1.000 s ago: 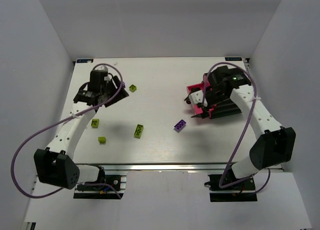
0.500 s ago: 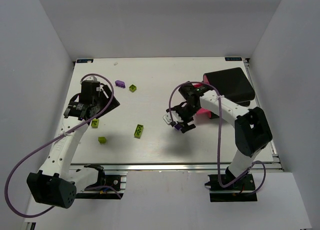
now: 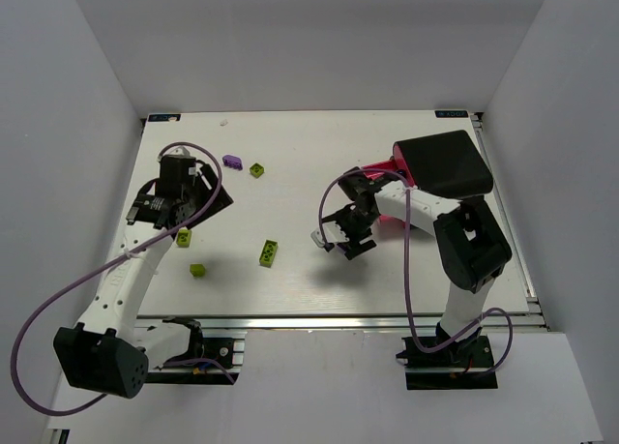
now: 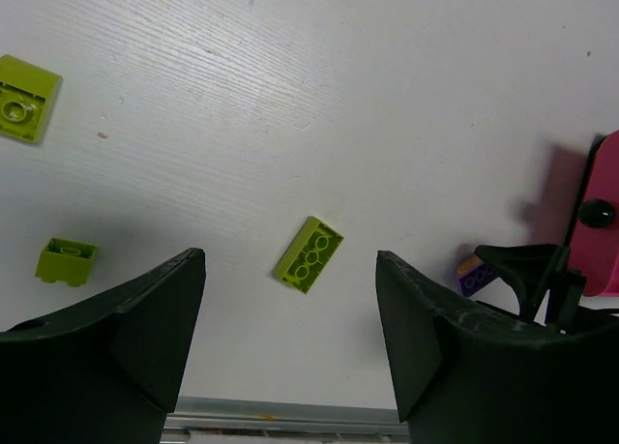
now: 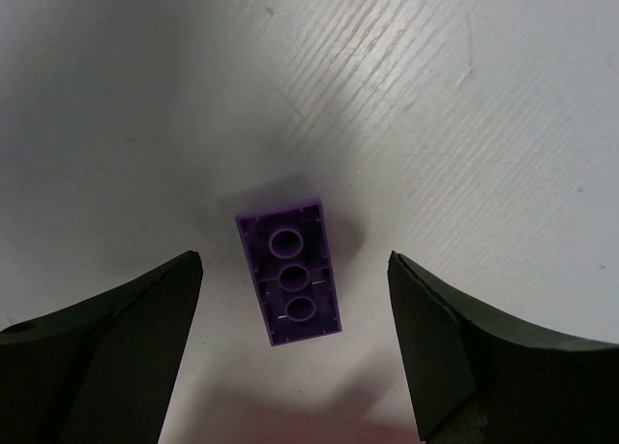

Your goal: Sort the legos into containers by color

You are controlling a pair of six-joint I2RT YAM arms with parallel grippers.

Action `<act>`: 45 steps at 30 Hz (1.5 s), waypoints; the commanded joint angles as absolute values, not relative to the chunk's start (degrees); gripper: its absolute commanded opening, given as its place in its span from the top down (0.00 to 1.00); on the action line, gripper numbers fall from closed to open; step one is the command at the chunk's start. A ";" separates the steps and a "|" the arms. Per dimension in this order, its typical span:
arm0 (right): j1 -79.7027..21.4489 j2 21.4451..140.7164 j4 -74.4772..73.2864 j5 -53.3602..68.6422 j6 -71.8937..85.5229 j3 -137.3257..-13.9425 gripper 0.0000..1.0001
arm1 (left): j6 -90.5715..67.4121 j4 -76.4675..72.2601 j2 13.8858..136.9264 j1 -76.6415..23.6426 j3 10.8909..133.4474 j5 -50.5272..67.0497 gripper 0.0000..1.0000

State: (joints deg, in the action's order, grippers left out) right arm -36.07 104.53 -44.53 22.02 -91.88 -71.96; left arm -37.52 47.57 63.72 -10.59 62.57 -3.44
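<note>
Our right gripper [image 3: 340, 241] hangs with jaws spread wide, the purple lego [image 5: 289, 273] lying between them, long sides facing each

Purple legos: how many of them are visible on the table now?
2. One purple lego lies in the far left area of the top view. The second purple lego lies under the open right hand. The pink drawer may hide more.
</note>
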 commanded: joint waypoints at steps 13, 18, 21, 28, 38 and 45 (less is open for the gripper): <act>-36.12 103.89 -40.51 20.39 -88.60 -69.87 0.75 | -36.04 39.91 72.15 -9.76 66.97 -1.58 0.20; -35.07 101.69 -45.25 25.74 -80.62 -77.32 0.85 | -35.25 37.01 76.19 -7.12 68.55 2.09 0.20; -33.84 101.69 -47.11 28.21 -72.70 -86.72 0.86 | -34.98 35.69 79.27 -5.55 70.13 4.65 0.21; -29.63 105.99 -48.17 19.98 -64.60 -102.03 0.86 | -35.07 32.78 81.30 -2.64 69.52 9.40 0.22; -22.95 109.95 -51.41 10.99 -72.59 -108.63 0.82 | -34.10 31.20 81.56 0.26 67.33 12.39 0.22; -21.27 114.08 -55.81 8.97 -77.96 -111.88 0.76 | -34.37 29.79 81.83 1.32 66.27 13.97 0.22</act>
